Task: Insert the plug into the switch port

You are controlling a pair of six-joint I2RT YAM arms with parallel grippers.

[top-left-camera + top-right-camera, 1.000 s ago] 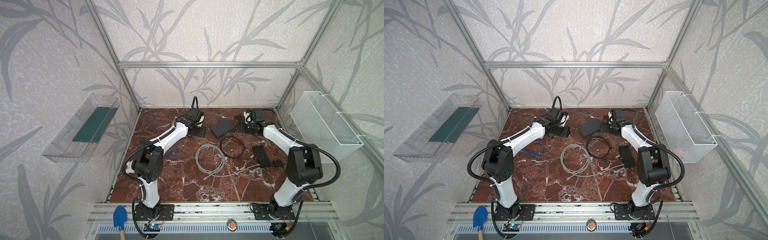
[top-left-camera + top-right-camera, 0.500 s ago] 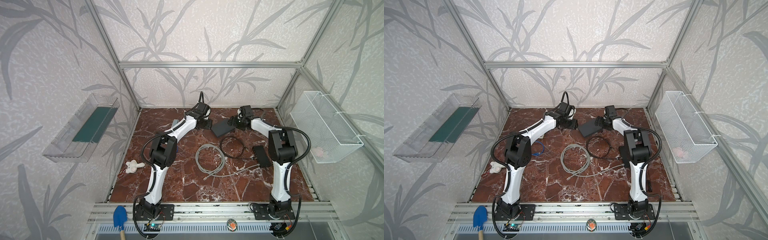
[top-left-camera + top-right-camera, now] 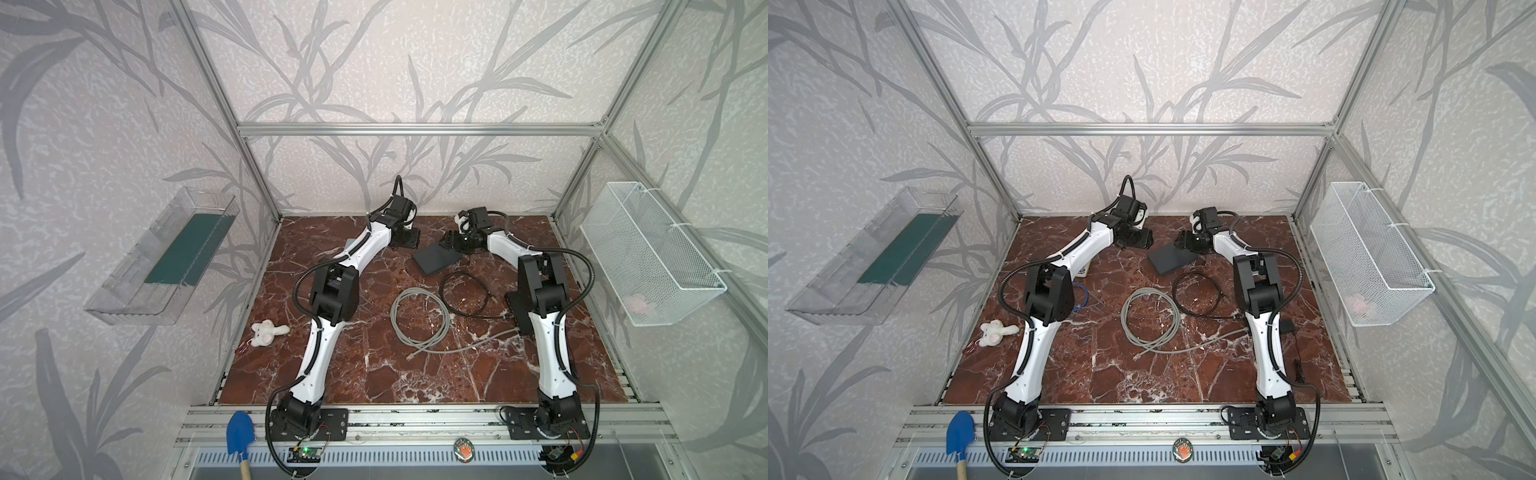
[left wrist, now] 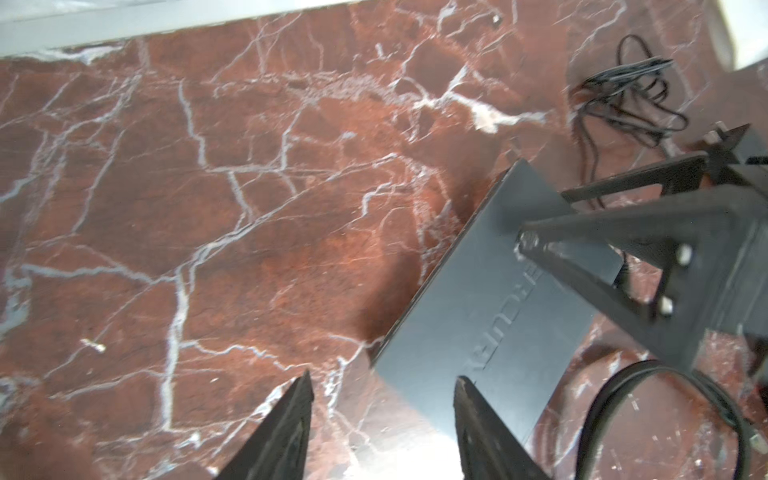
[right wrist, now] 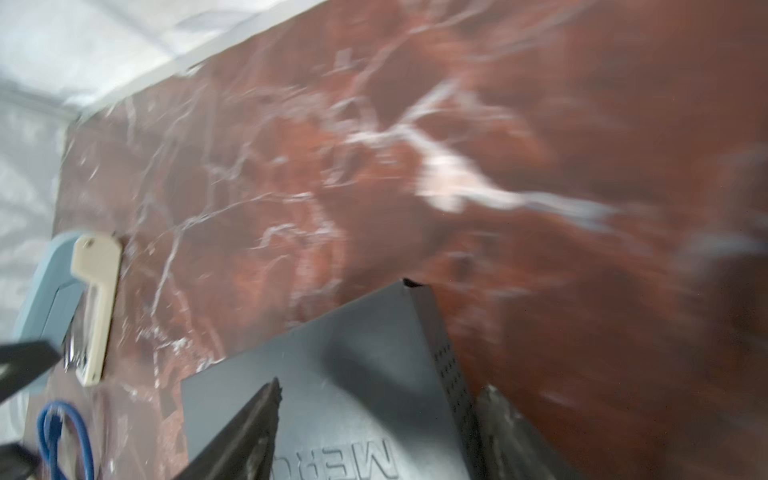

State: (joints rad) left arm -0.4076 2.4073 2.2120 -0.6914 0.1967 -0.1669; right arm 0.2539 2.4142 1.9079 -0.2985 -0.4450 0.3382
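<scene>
Right pincer (image 5: 380,395) apart astride switch (image 5: 332,374) edge; left pincer (image 4: 384,375) apart, empty; ports hidden; right wrist view blurred

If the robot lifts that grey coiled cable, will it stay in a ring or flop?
Probably flops: the grey cable lies in loose, uneven loops with a free end trailing. It would likely drag rather than roll. Thin, so probably light.

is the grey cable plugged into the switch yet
Not plugged in: the plug of the grey cable lies on the table, apart from the switch; its other end is hidden behind the right arm.
</scene>
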